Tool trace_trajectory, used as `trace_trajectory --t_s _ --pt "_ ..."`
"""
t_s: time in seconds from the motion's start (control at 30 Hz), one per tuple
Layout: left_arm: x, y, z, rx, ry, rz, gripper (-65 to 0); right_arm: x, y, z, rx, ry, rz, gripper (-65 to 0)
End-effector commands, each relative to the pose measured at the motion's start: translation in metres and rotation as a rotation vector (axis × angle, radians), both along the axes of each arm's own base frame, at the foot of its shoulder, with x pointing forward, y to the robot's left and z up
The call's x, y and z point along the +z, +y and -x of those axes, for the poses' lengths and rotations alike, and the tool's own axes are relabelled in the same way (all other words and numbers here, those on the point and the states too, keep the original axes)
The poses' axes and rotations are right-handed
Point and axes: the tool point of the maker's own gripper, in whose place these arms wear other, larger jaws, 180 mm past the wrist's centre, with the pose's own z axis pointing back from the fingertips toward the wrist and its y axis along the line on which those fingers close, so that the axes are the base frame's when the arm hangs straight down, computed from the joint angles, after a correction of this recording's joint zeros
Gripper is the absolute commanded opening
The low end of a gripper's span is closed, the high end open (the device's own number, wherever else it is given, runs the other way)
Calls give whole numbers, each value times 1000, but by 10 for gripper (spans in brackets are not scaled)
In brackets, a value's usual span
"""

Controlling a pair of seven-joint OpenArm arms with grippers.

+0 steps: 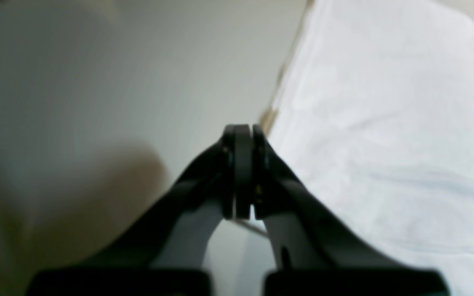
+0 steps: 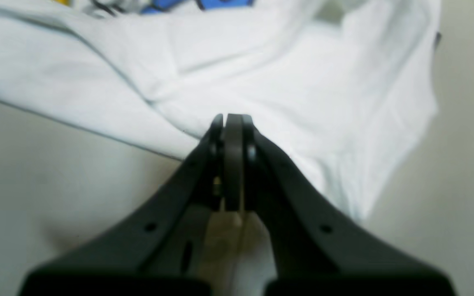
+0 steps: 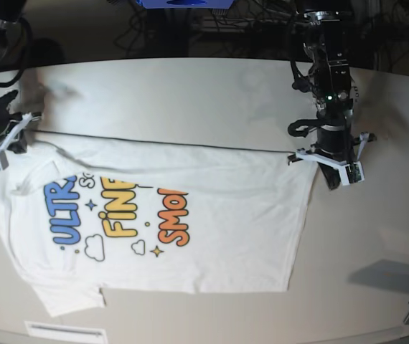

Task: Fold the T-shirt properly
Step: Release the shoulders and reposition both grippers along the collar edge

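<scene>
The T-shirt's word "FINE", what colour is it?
Yellow, on the white printed T-shirt; clearest in the base view.

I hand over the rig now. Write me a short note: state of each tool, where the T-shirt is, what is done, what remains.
Left tool: shut, empty, beside the hem edge of the T-shirt, over bare table.
Right tool: shut, at the shirt's far sleeve and shoulder; whether it pinches cloth cannot be told.
T-shirt: print side up, far side folded over part of the print, neck toward the right arm, hem toward the left arm, some wrinkles near the sleeve.
Done: shirt laid out, far side folded over.
Left: the remaining folds.
</scene>
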Motion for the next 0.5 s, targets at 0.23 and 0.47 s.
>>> trace_trajectory --t_s 0.23,0.47 --pt "6 -11 -22 -82 -65 -79 -650 14 4 -31 14 -184 213 -647" --pt "-2 -10 -23 -87 -83 -87 -650 4 12 -37 -3 -188 151 -646"
